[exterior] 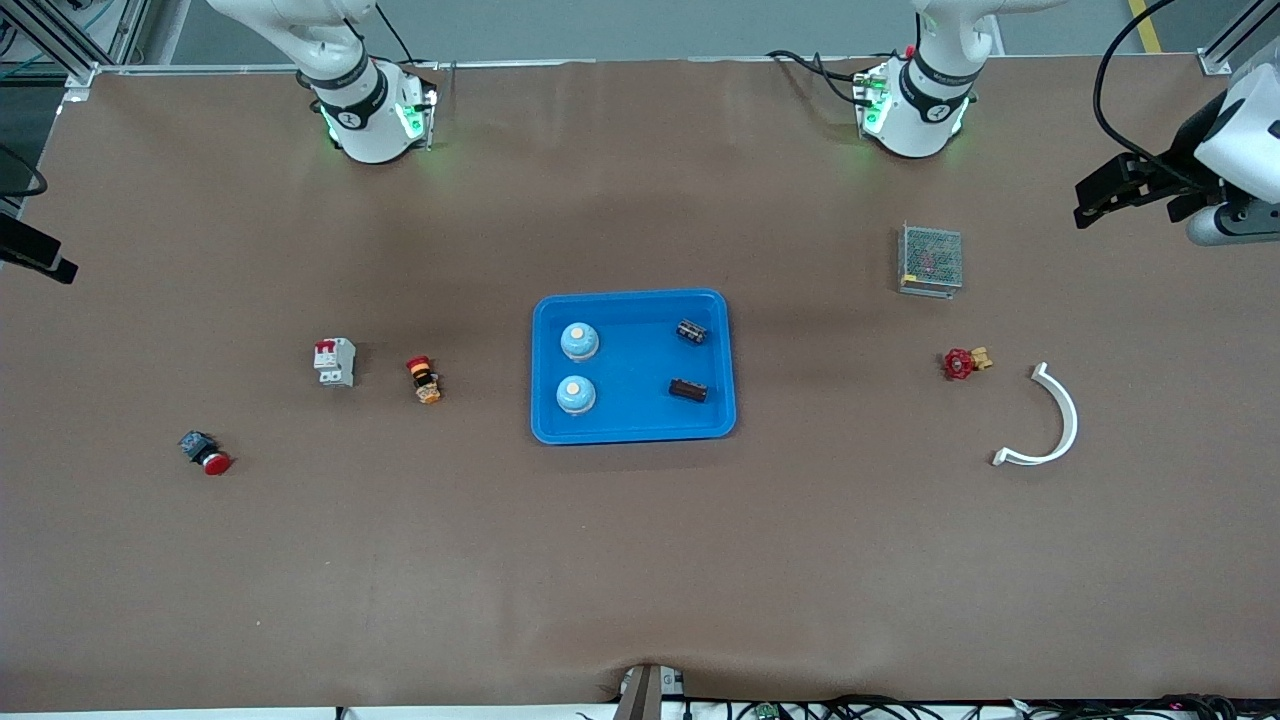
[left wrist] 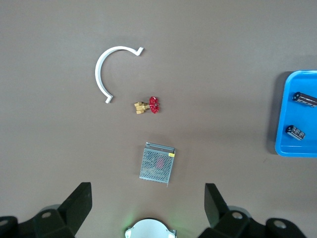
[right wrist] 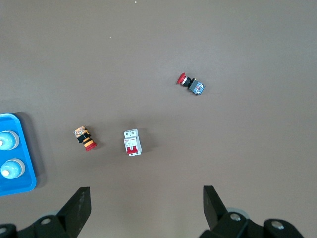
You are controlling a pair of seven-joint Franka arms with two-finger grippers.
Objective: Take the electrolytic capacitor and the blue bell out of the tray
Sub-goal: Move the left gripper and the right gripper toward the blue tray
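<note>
A blue tray sits mid-table. In it stand two light-blue bells toward the right arm's end, and two dark capacitors lie toward the left arm's end. The left wrist view shows the capacitors in the tray's corner. The right wrist view shows the bells. My left gripper hangs open and empty high over the left arm's end of the table. My right gripper hangs open and empty high over the right arm's end.
Toward the right arm's end lie a white circuit breaker, an orange-and-red button and a red push button. Toward the left arm's end lie a metal mesh box, a red valve and a white curved strip.
</note>
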